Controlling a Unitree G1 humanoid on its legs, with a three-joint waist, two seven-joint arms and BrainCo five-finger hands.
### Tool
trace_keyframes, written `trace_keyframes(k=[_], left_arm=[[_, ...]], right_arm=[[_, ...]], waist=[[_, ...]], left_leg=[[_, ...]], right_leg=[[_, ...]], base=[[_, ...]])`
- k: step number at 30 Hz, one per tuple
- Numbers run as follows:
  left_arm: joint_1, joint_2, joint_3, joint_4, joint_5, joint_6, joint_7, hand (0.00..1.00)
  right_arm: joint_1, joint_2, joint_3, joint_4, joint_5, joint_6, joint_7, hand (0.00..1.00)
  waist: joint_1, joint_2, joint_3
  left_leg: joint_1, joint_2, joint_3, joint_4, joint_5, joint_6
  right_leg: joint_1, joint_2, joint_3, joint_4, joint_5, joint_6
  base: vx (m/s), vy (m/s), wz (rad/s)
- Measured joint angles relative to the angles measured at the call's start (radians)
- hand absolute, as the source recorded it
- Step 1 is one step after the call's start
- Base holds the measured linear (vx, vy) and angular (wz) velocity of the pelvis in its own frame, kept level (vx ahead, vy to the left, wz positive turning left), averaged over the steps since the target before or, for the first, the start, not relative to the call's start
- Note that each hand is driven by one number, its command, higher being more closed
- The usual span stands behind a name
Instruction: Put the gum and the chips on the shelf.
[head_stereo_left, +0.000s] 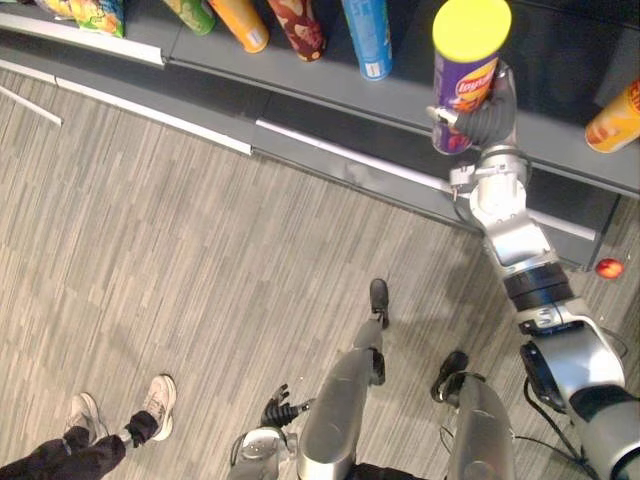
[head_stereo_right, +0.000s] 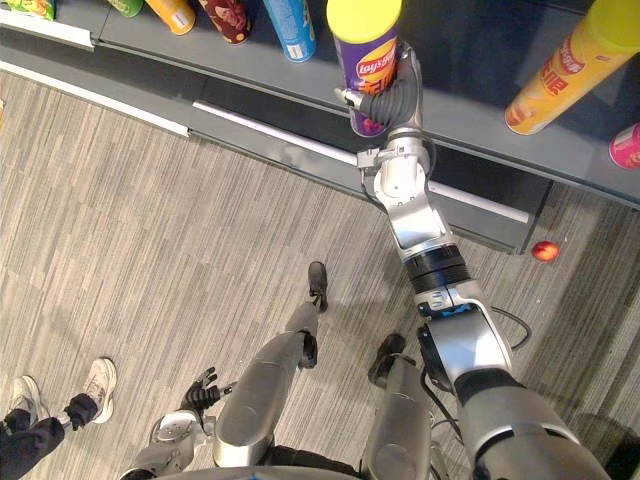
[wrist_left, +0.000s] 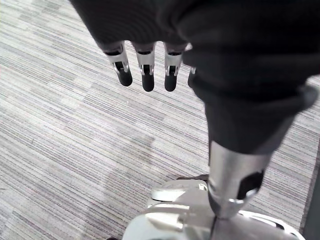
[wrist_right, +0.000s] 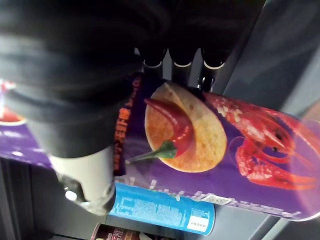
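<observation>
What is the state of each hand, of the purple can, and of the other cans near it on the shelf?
purple chips can: upright, yellow lid on, held at the shelf.
right hand: shut on the purple chips can.
left hand: open, fingers relaxed, empty, low over the floor.
blue can: standing on the shelf, untouched.
orange can with yellow lid: standing on the shelf, untouched.

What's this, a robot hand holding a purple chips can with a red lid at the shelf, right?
No, the lid is yellow, not red; the left eye view shows it. The robot hand does hold the purple chips can at the shelf.
</observation>
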Motion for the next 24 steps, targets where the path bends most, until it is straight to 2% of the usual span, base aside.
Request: trace_keyframes(k=[3, 9, 17, 24], left_arm=[[-0.002, 0.0, -0.006, -0.004, 0.0, 0.0, -0.005, 0.0], [-0.002, 0.001, -0.014, -0.008, 0.0, 0.001, -0.004, 0.0], [-0.003, 0.002, -0.026, -0.018, 0.0, 0.0, -0.008, 0.0], [-0.005, 0.002, -0.032, -0.022, -0.001, 0.0, -0.013, 0.0]], right_arm=[[-0.007, -0.004, 0.001, 0.0, -0.001, -0.018, -0.024, 1.0], [-0.039, 0.002, -0.005, 0.0, -0.002, -0.026, -0.052, 1.0], [-0.042, -0.003, -0.038, 0.014, -0.003, -0.026, -0.089, 1.0], [-0.075, -0.027, -0.038, 0.04, -0.003, -0.026, -0.09, 1.0]], waist=[[0.007, 0.0, 0.0], [0.012, 0.0, 0.0], [0.03, 0.006, -0.004], [0.046, 0.008, -0.005]], left_leg=[[0.0, 0.0, -0.001, 0.0, 0.001, 0.002], [0.0, 0.0, -0.002, 0.0, 0.0, 0.001], [-0.005, 0.0, -0.003, 0.0, 0.0, 0.0], [-0.03, 0.0, -0.009, 0.025, -0.002, 0.002]], right_leg=[[0.0, 0.0, 0.0, 0.0, 0.0, 0.0], [0.0, 0.0, 0.0, 0.0, -0.001, -0.001], [-0.005, 0.0, -0.001, 0.0, -0.002, -0.003], [-0.02, -0.001, -0.003, 0.003, -0.003, -0.003]], base=[[0.02, -0.058, 0.01], [0.02, -0.055, 0.0], [0.02, -0.054, 0.0], [0.03, -0.076, 0.01]])
